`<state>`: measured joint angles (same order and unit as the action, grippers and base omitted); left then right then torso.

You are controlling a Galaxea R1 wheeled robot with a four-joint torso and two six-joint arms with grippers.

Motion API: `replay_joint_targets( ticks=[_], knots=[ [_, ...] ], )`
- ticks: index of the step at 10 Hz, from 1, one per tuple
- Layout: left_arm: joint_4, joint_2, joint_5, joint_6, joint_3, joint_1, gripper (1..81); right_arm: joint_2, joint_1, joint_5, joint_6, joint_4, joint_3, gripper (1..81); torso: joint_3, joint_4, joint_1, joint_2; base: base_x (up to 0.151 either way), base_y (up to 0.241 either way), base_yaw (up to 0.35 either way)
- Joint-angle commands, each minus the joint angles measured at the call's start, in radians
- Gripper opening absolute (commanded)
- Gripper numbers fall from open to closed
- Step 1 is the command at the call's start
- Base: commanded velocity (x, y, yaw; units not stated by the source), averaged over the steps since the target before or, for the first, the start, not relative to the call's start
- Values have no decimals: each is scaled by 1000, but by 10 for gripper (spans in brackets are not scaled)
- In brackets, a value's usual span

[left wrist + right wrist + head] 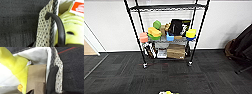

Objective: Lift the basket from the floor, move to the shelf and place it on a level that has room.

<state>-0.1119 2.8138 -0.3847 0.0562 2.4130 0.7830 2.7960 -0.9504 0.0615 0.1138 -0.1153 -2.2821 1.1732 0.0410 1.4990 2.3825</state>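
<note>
Yellow plush [168, 92] peeks over the near edge of the head view, so the basket sits right below the robot, close against its front, facing the shelf [166, 35] across a stretch of dark carpet floor [121, 77]. Seen from the left wrist, the basket [43, 30] shows its woven beige wall and a dark handle loop [60, 28], with the plush inside; the left gripper is pressed so near that I cannot tell whether it is clenched. From the right wrist, a dark finger [51, 79] lies against the outside of the opposite wall, though whether it is clamped over the rim I cannot tell, as the inner side is hidden. A brown paper packet [36, 78] rests inside beside the plush. One arm on each side suggests a level two-handed carry still to come. On the rack, the tier of colourful blocks [154, 32] and the lower tier holding a cardboard box [176, 51] are crowded, while the level [166, 7] near the top looks bare, the likely place with room
</note>
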Motion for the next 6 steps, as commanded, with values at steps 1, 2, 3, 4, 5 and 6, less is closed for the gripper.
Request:
replay_joint_targets(
  ticks=[1, 2, 3, 4, 5, 6],
  knots=[
    [-25, -54, 30, 8, -101, -146, 811, -7, 92, 43, 3, -24, 9, 811, 0, 0, 0, 0, 0, 0, 0],
    [-26, -54, 44, 8, -103, -146, 811, -4, 92, 38, 3, -26, 9, 811, 0, 0, 0, 0, 0, 0, 0],
    [-26, -51, 44, 8, -104, -146, 811, 1, 94, 34, 6, -27, 9, 811, 0, 0, 0, 0, 0, 0, 0],
    [-31, -54, 44, 10, -119, -146, 811, 3, 97, 32, 21, -35, 9, 811, 1, 0, 0, 0, 0, 0, 0],
    [-51, -56, 44, 8, -127, -146, 811, 4, 97, 27, 36, -35, 10, 811, 1, 0, 0, 0, 0, 0, 0],
    [-57, -54, 44, 8, -127, -139, 811, 7, 95, 26, 50, -35, 12, 811, 1, 0, 0, 0, 0, 0, 0]
  ],
)
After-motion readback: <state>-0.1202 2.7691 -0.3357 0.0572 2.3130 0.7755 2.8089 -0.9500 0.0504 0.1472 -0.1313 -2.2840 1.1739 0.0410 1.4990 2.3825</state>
